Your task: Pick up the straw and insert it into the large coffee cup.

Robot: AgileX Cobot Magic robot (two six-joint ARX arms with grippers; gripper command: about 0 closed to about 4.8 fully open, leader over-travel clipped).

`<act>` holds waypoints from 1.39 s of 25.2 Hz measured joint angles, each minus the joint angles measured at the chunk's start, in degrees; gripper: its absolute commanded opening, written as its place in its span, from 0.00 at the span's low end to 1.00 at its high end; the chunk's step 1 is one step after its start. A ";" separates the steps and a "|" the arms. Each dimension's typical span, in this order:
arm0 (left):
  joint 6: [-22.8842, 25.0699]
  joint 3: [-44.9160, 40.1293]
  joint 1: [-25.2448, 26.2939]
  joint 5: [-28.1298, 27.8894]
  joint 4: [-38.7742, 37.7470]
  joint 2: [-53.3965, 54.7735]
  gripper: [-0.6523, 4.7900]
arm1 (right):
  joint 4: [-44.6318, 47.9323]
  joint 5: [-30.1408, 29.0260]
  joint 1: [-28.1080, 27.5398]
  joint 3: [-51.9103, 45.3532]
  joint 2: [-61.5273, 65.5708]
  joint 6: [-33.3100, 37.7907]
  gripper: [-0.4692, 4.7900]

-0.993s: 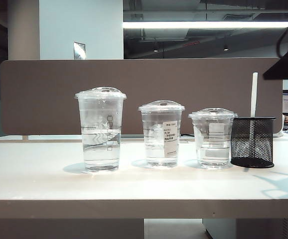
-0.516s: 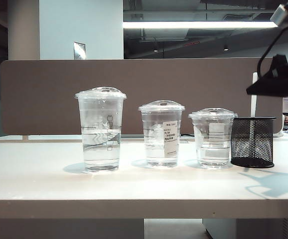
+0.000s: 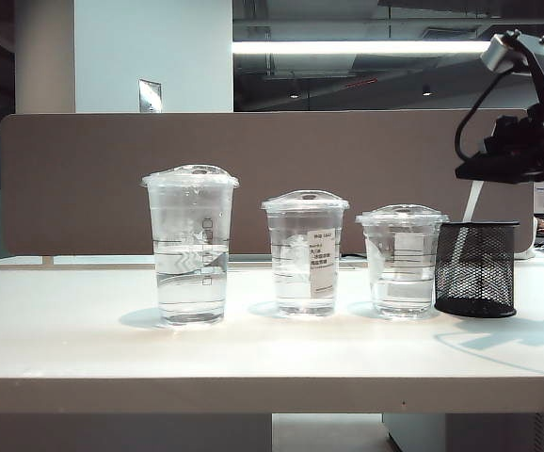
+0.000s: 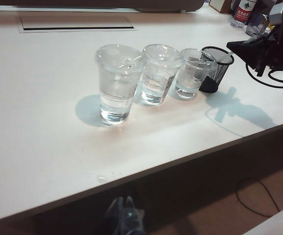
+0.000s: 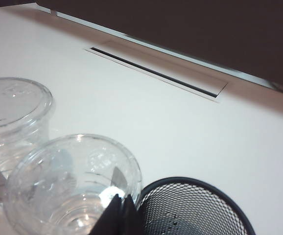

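Note:
The large coffee cup, tallest of three clear lidded cups, stands at the left of the row. The white straw leans out of the black mesh holder at the right end. My right gripper sits on the straw's upper part, above the holder, with its jaws shut on it; the straw's top is hidden behind the fingers. In the right wrist view the black fingers are pressed together over the holder's rim. My left gripper hangs shut and empty below the table's near edge.
The medium cup with a white label and the short squat cup stand between the large cup and the holder. A brown partition runs behind the table. A cable slot lies in the tabletop behind the cups.
My right arm came down from the upper right onto the straw and its jaws closed. The straw went from upright to leaning. The holder shifted slightly left.

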 measured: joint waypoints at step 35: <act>-2.21 -0.02 0.00 -0.48 5.35 0.00 0.11 | -40.26 5.57 34.07 39.89 0.44 5.07 0.08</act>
